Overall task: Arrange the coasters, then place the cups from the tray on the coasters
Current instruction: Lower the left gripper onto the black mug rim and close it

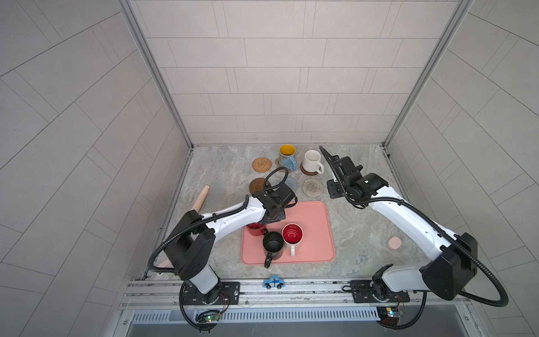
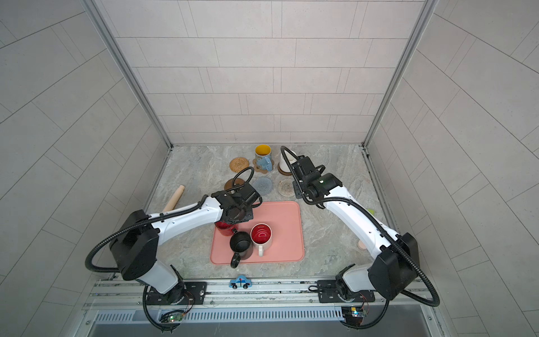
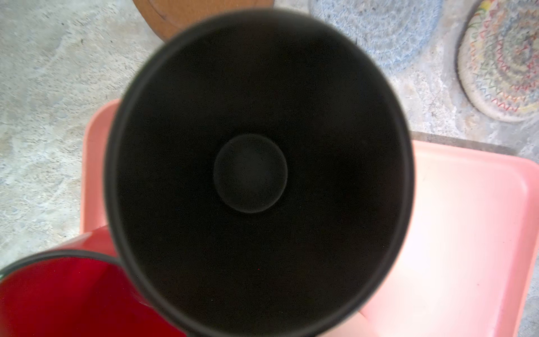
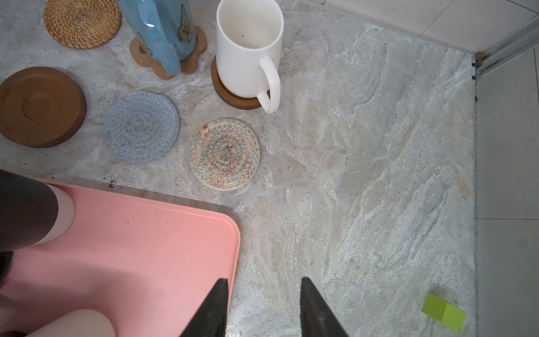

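Observation:
My left gripper [image 1: 284, 205] is shut on a black cup [image 3: 256, 175] over the far left corner of the pink tray [image 1: 315, 233]; the cup fills the left wrist view and hides the fingers. On the tray stand a red cup [image 1: 256, 229], another black cup [image 1: 273, 245] and a white cup with red inside [image 1: 292, 237]. The blue cup [image 1: 287, 157] sits on the paw coaster [image 4: 192, 62], the cream cup [image 1: 312, 161] on a brown coaster [image 4: 233, 97]. Rattan [image 1: 261, 164], brown [image 1: 258, 186], grey-blue [image 4: 141, 127] and cream crochet [image 1: 312, 187] coasters lie bare. My right gripper [image 4: 264, 281] hangs open and empty at the tray's far right corner.
A wooden rolling pin [image 1: 200, 197] lies by the left wall. A small pink puck [image 1: 394, 243] sits under the right arm, and a green block [image 4: 443, 312] lies near the right wall. A blue toy car [image 1: 274, 282] stands at the front rail.

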